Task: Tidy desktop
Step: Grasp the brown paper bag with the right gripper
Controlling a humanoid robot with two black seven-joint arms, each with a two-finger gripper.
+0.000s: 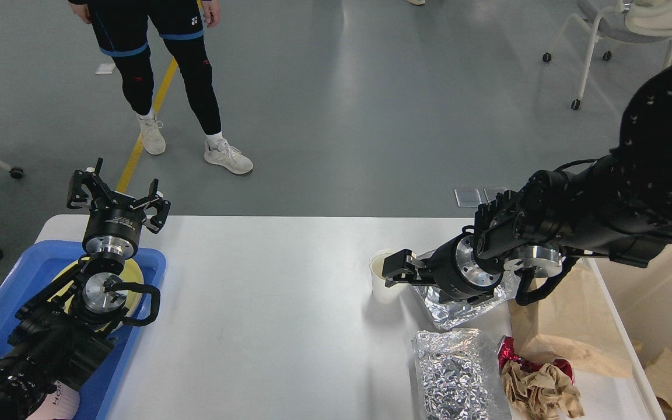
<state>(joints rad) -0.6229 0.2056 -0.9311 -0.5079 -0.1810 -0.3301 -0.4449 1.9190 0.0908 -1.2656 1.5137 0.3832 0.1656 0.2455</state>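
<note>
At centre right on the large white rectangular desktop (266,274), a small white paper cup (384,280) stands upright with the open right gripper at its rim; it is not held. The left gripper (117,201), upper left, is held open, empty.

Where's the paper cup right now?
In the head view, the cup stands right of centre on the desktop, at the right gripper fingertips, with a foil bag just to its right.
</note>
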